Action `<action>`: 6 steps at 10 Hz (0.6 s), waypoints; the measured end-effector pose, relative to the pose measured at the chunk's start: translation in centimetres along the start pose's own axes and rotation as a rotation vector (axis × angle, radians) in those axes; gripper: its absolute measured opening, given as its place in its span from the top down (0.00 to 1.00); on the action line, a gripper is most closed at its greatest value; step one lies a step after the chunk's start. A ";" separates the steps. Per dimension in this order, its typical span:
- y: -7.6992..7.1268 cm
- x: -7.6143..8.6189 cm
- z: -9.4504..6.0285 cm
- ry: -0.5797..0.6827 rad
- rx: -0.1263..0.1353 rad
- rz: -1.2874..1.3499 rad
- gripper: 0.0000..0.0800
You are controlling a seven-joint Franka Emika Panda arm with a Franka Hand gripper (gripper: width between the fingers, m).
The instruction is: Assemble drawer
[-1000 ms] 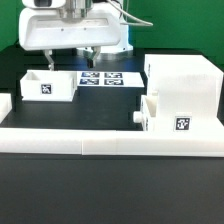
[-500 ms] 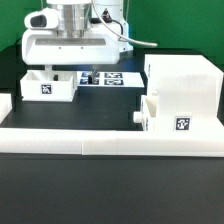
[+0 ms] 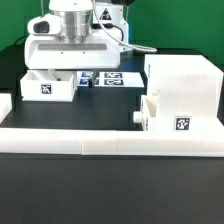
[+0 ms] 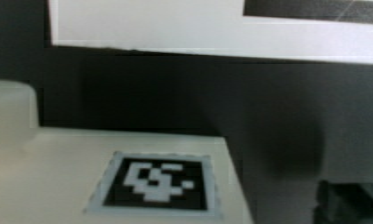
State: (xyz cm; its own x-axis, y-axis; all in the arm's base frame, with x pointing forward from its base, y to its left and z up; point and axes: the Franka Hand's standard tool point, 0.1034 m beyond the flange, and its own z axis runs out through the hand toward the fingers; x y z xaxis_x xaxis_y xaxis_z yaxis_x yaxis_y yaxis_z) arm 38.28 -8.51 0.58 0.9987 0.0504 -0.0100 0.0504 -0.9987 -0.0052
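The drawer's tall white housing (image 3: 182, 82) stands at the exterior view's right. One knobbed tray (image 3: 163, 116) sits partly in its lower opening, tag facing front. The second small tray (image 3: 48, 86) stands apart at the left, open side up. My gripper (image 3: 72, 72) hangs low over that tray's back right corner, with its jaws spread apart and the tray's right wall between them. In the wrist view a tagged white tray wall (image 4: 160, 182) fills the lower part. One dark finger (image 4: 353, 200) shows at the edge.
The marker board (image 3: 106, 77) lies flat behind the tray, partly hidden by my gripper. A long low white rail (image 3: 100, 138) runs across the front. A small white block (image 3: 4, 104) sits at the far left edge.
My gripper has come down. The drawer parts have not moved.
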 end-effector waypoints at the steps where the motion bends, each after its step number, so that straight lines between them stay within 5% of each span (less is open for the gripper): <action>1: 0.0 0.0 0.0 0.000 0.000 -0.001 0.49; 2: 0.0 0.0 0.0 0.000 0.000 -0.002 0.49; 4: 0.0 0.0 0.0 0.000 0.000 -0.003 0.93; 6: 0.0 0.0 0.0 -0.001 0.000 -0.003 0.95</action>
State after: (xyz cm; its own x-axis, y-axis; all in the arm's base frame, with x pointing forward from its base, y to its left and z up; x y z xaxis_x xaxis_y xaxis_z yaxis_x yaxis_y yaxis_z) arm 38.26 -8.50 0.57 0.9985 0.0539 -0.0106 0.0538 -0.9985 -0.0055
